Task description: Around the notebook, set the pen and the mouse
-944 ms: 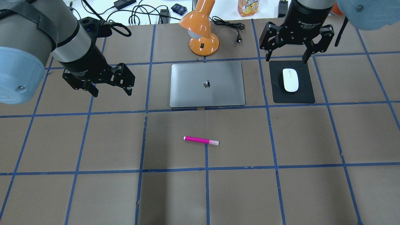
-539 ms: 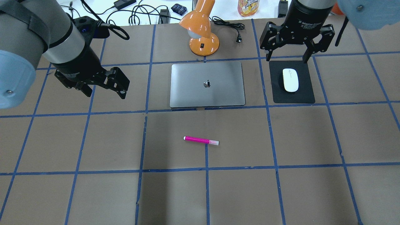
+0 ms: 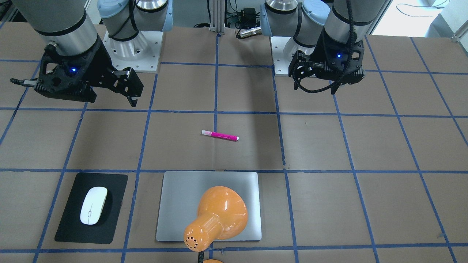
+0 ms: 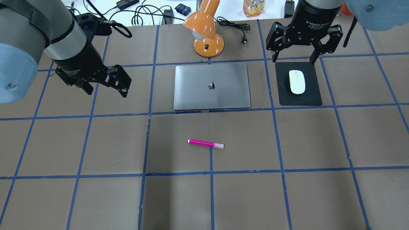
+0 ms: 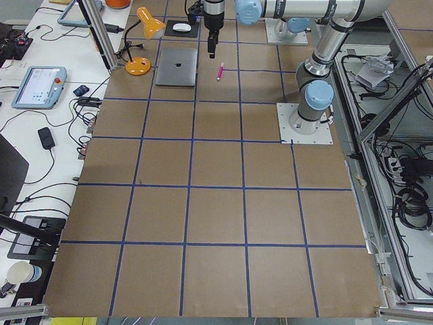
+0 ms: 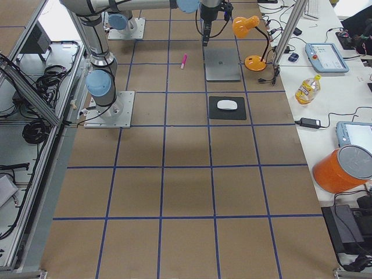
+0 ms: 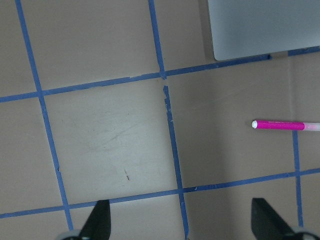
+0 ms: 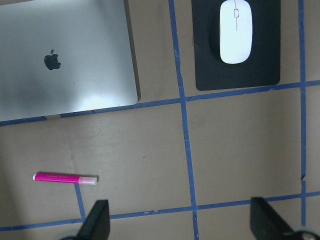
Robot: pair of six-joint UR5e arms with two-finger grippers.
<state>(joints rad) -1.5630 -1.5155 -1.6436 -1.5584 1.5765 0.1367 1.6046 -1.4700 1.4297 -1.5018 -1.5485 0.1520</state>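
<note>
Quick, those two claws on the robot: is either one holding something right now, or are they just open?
Left gripper: open, holding nothing.
Right gripper: open, holding nothing.

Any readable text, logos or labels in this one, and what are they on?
"2F Adaptive Grip...", rest unclear: on the body of the right hand.
Apple logo, no words: on the notebook.
Print on the left hand and on the bottle: too blurred to read.

Bright, even light from above casts faint soft shadows on the brown paper-covered table (image 4: 319,198), streaks white glare along the glossy orange desk lamp (image 4: 204,19), and both wrist views look slightly soft.
</note>
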